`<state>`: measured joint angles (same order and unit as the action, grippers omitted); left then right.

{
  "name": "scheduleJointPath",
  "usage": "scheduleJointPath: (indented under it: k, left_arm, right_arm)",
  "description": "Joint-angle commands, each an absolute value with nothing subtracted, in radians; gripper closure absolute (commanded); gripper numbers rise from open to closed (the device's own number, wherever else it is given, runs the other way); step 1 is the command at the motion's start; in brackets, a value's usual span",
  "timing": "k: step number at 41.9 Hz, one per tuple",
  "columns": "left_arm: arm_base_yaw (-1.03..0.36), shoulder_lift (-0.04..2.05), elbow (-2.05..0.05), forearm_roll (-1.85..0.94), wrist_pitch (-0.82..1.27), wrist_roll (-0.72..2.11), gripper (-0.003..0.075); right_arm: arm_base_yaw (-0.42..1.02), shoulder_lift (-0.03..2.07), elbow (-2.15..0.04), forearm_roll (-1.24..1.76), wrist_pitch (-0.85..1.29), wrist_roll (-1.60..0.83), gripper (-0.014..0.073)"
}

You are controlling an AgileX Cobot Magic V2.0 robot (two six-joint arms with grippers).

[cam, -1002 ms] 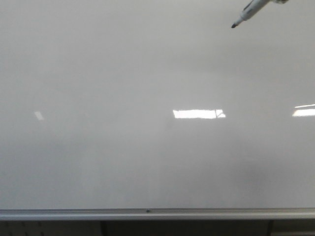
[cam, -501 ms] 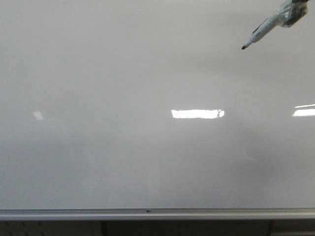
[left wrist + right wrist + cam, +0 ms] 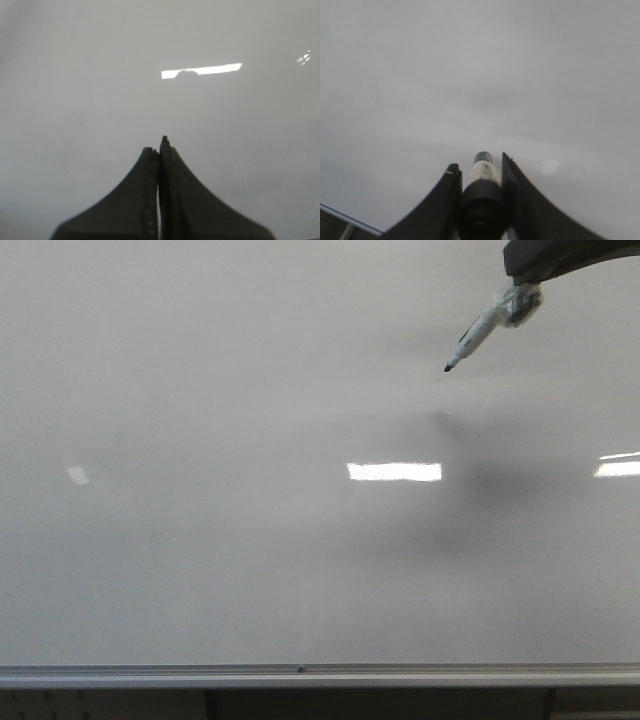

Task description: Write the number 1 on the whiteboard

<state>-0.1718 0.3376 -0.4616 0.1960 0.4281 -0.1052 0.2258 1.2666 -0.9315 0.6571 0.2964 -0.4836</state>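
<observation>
The right gripper (image 3: 480, 172) pinches a marker (image 3: 487, 327) between its two fingers, the barrel seated in the jaws and the black tip pointing down and left toward the whiteboard (image 3: 250, 570). Over the past second the marker has dropped from the top edge of the front view and swung inward, and the dark bulk of the arm (image 3: 565, 255) has now entered the upper right corner. A soft shadow (image 3: 480, 475) has appeared on the board just below the tip, which suggests the pen is closing on the surface; whether the tip already touches cannot be told from this glossy, low-contrast view. No number 1 is visible anywhere: the board shows only bright rectangular reflections (image 3: 394, 471) and no ink. The writing itself therefore appears not to have begun, and the approach looks nearly complete. The likely next step is to press the tip to the board and draw one short downward stroke. The left gripper (image 3: 159, 150) hangs idle, its fingers pressed together on nothing, facing blank board. A silver rail (image 3: 300, 673) runs along the board's lower edge, well away from the marker.
</observation>
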Motion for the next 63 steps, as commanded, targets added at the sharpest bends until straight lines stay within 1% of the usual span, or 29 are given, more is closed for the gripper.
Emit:
scheduleJointPath:
  k: [1,32,49,56,63]
  left_arm:
    - [-0.170,0.344,-0.486,0.201,0.342,-0.115,0.0741]
    - [-0.170,0.344,-0.486,0.201,0.342,-0.115,0.0741]
    - [-0.170,0.344,-0.486,0.201,0.342,-0.115,0.0741]
    - [-0.170,0.344,-0.486,0.201,0.342,-0.115,0.0741]
    - [-0.170,0.344,-0.486,0.201,0.342,-0.115,0.0741]
  right_arm:
    - [0.220,1.269,-0.991,0.654,0.282,-0.488,0.0655]
    - [0.220,1.394,-1.013,0.634,0.214,-0.489,0.0655]
    - [0.224,1.510,-1.011,0.605,0.340,-0.489,0.0655]
    - [0.224,1.476,-1.011,0.605,0.432,-0.489,0.0655]
    - [0.224,1.338,-1.011,0.594,0.499,-0.489,0.0655]
